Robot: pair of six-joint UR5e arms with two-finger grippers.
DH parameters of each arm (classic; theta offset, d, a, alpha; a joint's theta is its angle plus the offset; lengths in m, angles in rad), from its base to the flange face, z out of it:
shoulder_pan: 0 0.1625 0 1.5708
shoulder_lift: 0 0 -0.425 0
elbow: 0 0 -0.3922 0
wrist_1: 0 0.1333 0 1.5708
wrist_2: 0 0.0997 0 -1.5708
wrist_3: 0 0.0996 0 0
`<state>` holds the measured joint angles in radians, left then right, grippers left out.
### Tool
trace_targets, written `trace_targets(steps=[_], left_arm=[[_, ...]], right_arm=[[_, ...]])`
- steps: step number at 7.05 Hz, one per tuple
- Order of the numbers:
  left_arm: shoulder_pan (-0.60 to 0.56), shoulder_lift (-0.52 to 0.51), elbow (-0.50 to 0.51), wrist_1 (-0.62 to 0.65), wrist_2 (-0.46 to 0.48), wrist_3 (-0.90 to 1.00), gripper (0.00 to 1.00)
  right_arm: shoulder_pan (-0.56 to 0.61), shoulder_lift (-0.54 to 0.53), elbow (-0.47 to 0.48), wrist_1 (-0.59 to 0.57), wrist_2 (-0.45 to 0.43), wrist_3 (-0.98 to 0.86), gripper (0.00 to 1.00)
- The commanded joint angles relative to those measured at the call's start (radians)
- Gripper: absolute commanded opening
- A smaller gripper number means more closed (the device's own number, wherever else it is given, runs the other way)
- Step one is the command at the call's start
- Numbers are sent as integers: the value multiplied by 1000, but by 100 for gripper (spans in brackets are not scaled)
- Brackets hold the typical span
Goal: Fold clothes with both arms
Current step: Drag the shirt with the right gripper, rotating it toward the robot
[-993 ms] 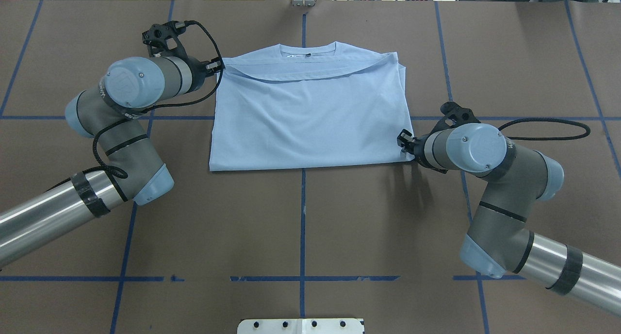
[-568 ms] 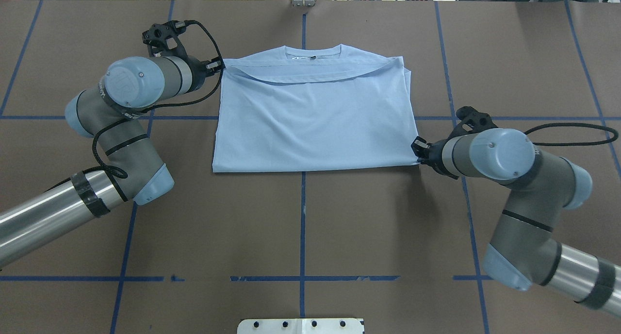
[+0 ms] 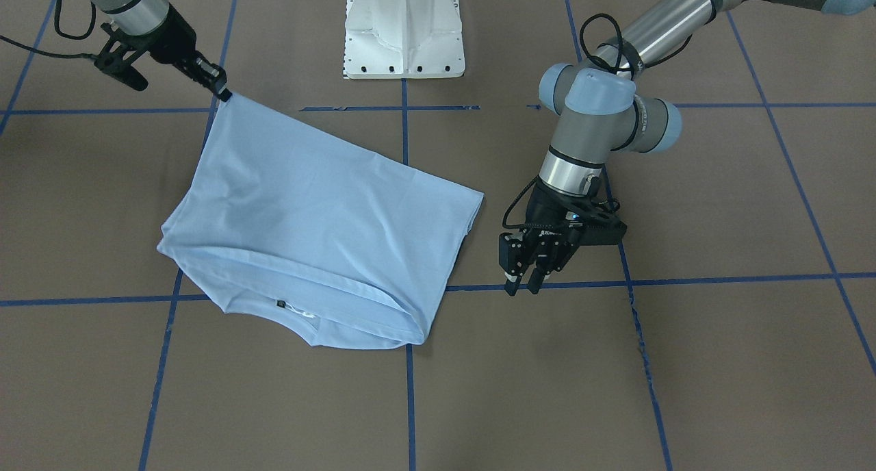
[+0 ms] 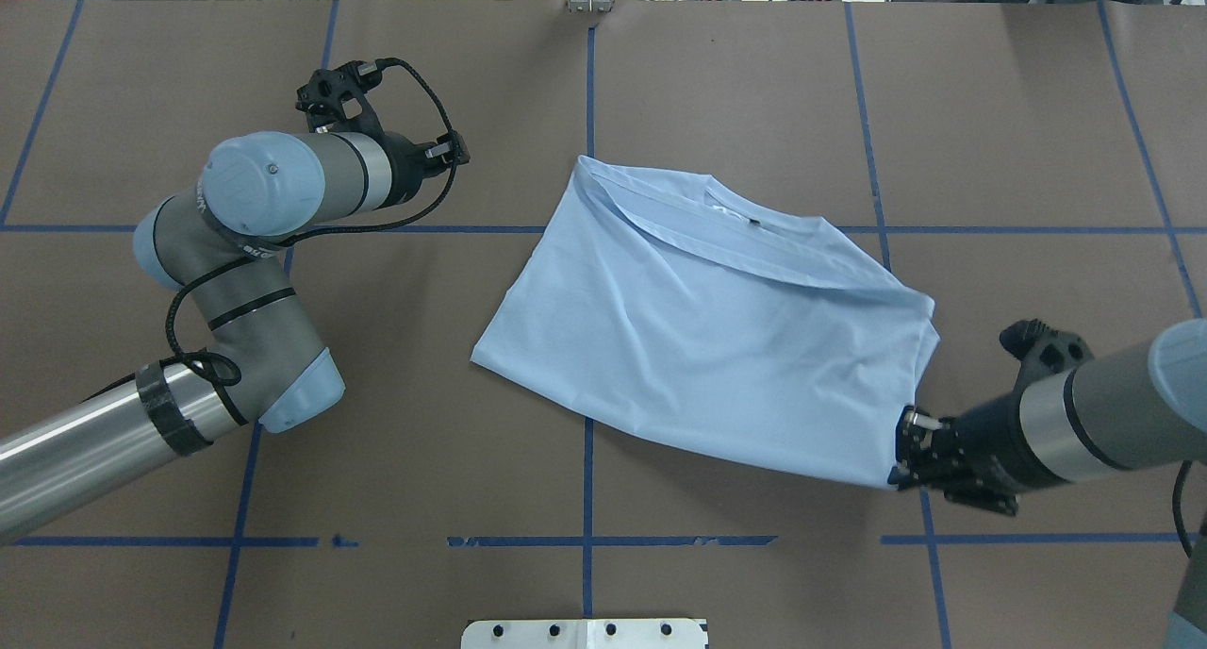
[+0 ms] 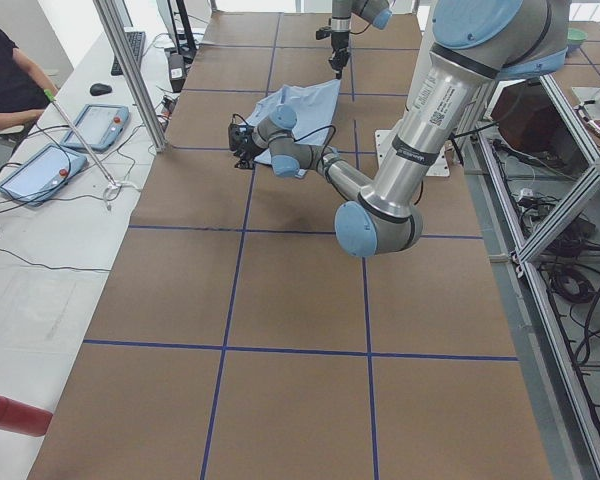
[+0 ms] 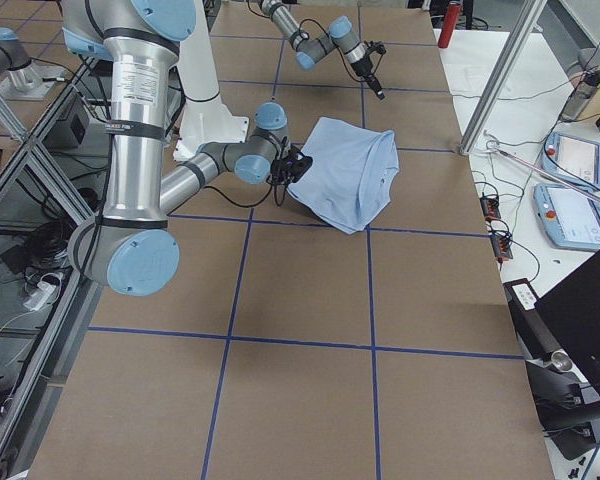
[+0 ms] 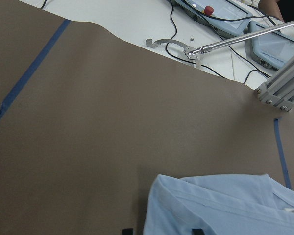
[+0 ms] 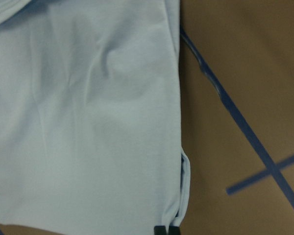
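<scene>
T-shirt (image 4: 717,338), light blue, folded to a rough rectangle, lifted off the brown table cover (image 4: 424,460) by one corner. Lies out ahead of the white pedestal base (image 3: 404,29) and over toward the robot's right of it. Set askew to the blue tape grid (image 4: 587,498), with collar (image 3: 294,320) on the side turned away from the base and dark neck label (image 4: 754,221) showing. Pinched at the corner nearest the base by the right gripper (image 4: 903,460), clamped tight on the cloth, that corner drawn to a point. Slack elsewhere, with soft creases across the top layer.

Left gripper (image 3: 523,283) ahead of the base on the robot's left, beside the shirt yet clear of it, fingers parted and holding nothing. From its wrist camera, two fingertips set apart at the lower edge, a shirt corner in sight beyond.

Beyond the table edge farthest from the base, white bench (image 5: 50,230) with two tablet-like pendants (image 5: 95,125), loose cables and a slanted aluminium post (image 5: 130,70). Seated person (image 5: 5,80) at that bench, partly cut off by the picture edge. Red cylinder (image 5: 15,413) on the same bench, well away from the base. Metal framing (image 5: 570,200) and tangled cables on the floor behind the base.
</scene>
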<state>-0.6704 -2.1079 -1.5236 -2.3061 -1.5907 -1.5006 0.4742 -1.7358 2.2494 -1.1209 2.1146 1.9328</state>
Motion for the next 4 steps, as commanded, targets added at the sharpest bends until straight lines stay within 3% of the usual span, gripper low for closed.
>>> trace_targets(steps=[1,2,3,4], left_arm=[[52,67,-217,120,-101,-112,53],[125,81,-274,201,-115,-198,55],[206,83,-267,243,-111,-261,58],[275,86,-256,247,-109,-297,58]], right_arm=[[-221,-24,39,-2,122,47,0],[-265,-24,39,-2,116,49,0],[-281,-25,38,-2,108,51,0],[-285,-25,35,-8,107,51,7]])
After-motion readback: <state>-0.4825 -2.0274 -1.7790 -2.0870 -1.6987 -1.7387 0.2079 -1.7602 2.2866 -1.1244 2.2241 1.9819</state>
